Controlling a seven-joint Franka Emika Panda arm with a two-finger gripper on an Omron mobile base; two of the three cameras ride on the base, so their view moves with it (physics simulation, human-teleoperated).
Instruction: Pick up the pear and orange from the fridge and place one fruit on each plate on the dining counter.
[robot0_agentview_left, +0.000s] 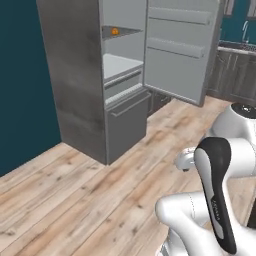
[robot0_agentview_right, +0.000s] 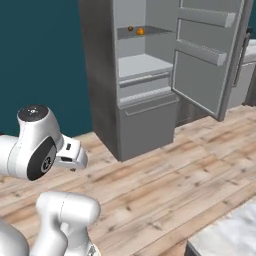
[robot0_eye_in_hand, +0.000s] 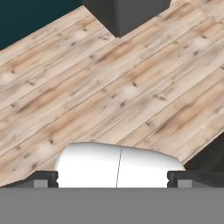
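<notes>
The gripper (robot0_eye_in_hand: 112, 180) is hanging spread wide and empty over the wooden floor (robot0_eye_in_hand: 131, 87), because the orange (robot0_agentview_right: 140, 31) is sitting up on the open fridge's (robot0_agentview_right: 145, 75) top shelf.

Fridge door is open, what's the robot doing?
The robot stands on the wooden floor a little way from the open fridge. Its gripper is open and empty, pointing down at the floor. The orange sits on an upper fridge shelf beside a small dark fruit. Nothing has been picked up yet.
</notes>
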